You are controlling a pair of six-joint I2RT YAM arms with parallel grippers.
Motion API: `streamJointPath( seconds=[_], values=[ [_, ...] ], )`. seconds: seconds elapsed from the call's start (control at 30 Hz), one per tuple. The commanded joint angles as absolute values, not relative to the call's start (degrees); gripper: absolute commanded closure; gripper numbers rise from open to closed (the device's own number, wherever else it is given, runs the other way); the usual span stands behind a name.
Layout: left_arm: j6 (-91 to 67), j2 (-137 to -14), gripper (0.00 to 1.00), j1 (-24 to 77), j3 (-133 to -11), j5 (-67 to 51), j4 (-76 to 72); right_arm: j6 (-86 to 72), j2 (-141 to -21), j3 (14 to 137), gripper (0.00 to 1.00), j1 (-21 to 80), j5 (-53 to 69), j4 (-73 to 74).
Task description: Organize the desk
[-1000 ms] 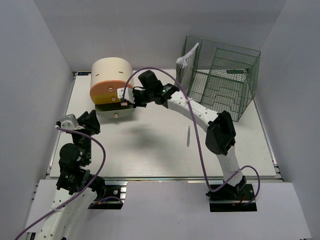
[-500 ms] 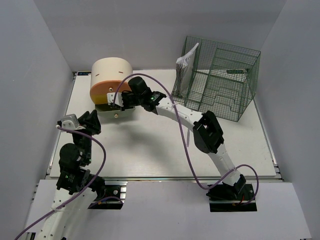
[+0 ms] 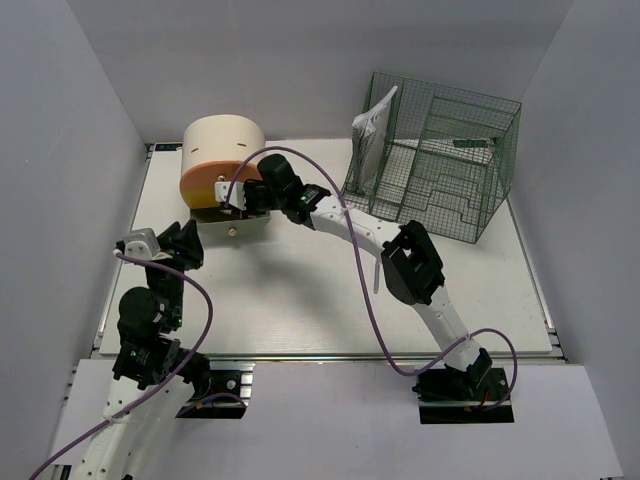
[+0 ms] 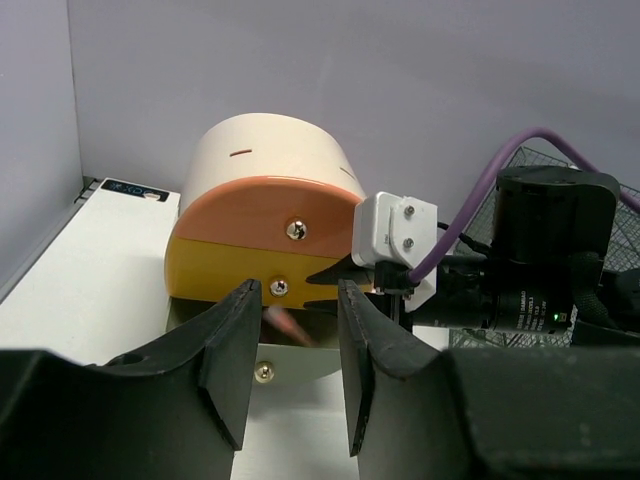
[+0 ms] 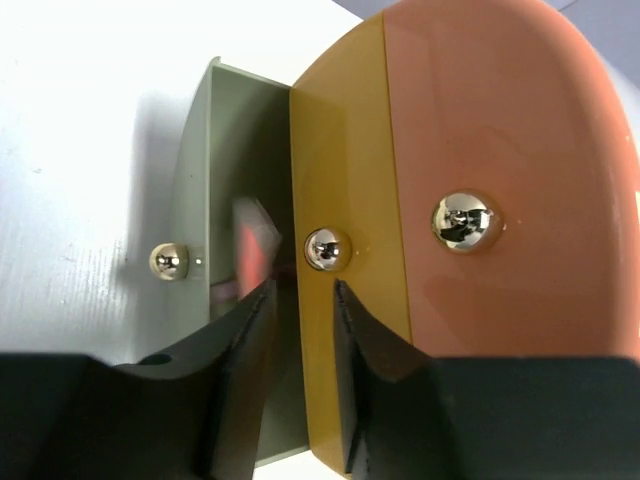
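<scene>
R claw [image 5: 303, 292] parted at open btm drawer [image 5: 225, 150], pink item [image 5: 252, 250] inside

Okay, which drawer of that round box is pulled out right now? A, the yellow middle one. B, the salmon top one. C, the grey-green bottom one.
C: the grey-green bottom drawer juts out past the yellow drawer and salmon drawer, with a pink item lying inside.
</scene>
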State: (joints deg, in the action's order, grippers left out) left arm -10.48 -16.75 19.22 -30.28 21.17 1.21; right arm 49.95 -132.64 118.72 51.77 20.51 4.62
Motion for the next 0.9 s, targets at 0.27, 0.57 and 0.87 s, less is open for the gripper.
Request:
streamJointPath(
  seconds=[0.27,0.57,0.87],
  values=[
    [-9.58,-16.78,0.64,18.90,-28.04,14.52,-3.07,40.81,-127.19,118.39,0.79,51.24,18.20,2.90],
    [-12.38,-33.03,0.98,19.42,-31.02,-10.96,-5.27,8.72,-105.67,104.62,1.00,39.21,21.69,21.87],
    [-24.43,-63.35,0.51,23.72,-41.91,-30.68,-4.49,-2.19,-79.39,72.54,0.94,22.16,32.87,19.70]
  ],
)
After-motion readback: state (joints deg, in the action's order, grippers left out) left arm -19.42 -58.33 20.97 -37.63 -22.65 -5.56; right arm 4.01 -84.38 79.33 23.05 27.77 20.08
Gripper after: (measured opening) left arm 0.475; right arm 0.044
